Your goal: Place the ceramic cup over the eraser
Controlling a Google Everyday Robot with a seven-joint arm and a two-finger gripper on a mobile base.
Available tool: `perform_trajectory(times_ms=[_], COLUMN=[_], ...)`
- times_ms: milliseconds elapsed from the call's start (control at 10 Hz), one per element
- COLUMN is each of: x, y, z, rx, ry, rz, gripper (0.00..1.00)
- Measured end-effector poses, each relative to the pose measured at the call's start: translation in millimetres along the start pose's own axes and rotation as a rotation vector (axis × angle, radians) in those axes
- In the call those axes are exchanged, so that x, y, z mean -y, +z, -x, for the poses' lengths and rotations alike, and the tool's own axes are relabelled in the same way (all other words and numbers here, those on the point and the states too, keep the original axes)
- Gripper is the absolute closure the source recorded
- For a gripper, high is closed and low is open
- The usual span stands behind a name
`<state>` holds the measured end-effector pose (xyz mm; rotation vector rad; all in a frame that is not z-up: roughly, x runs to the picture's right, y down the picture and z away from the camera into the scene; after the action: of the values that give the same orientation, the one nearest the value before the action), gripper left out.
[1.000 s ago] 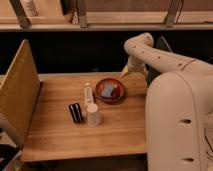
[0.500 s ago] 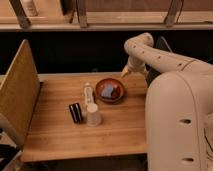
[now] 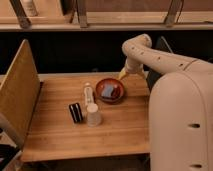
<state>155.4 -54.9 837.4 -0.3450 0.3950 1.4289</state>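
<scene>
Camera view: ceramic cup [image 3: 93, 115] stands mid-counter [image 3: 55, 142], nearer the front edge. Eraser [image 3: 76, 112] lies just beside it, on the side of the upright wooden panel [image 3: 20, 92]. Cup looks wider at its base, probably mouth-down; inside not visible. Slim bottle [image 3: 88, 94] stands just behind. Reddish bowl [image 3: 122, 92] toward the far edge holds a blue-grey sponge [image 3: 108, 90]. Claw [image 3: 122, 76] hangs at the far edge past the bowl, spread wide, empty. Best approach: come from above, avoid the bottle, centre the cup before lowering.

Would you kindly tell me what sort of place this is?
Likely a robot test workspace: wooden table, upright wooden panel beside it, counter ledge behind. The gripper hangs by the table's far edge, near the bowl.
</scene>
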Motion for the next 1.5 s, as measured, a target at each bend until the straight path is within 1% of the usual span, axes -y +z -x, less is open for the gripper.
perform_trajectory(times_ms=[100, 200, 500, 600, 700, 800, 1000, 1100, 1300, 1500], x=[-3, -4, 5, 9, 13, 12, -1, -11, -32, -29], y=[-7, -13, -34, -38, -40, -41, -42, -42, -42, -42], z=[-9, -16, -45, -55, -71, -80, -100, -107, -109, -110], rx=[0.004, 0.01, 0.026, 0.023, 0.013, 0.005, -0.013, -0.014, -0.008, -0.009], ry=[-0.034, -0.051, -0.063, -0.067, -0.079, -0.091, -0.14, -0.165, -0.203, -0.198], rz=[0.013, 0.023, 0.069, 0.069, 0.059, 0.055, 0.042, 0.038, 0.04, 0.037], gripper=[0.2, 0.2, 0.2, 0.2, 0.2, 0.2, 0.2, 0.2, 0.2, 0.2])
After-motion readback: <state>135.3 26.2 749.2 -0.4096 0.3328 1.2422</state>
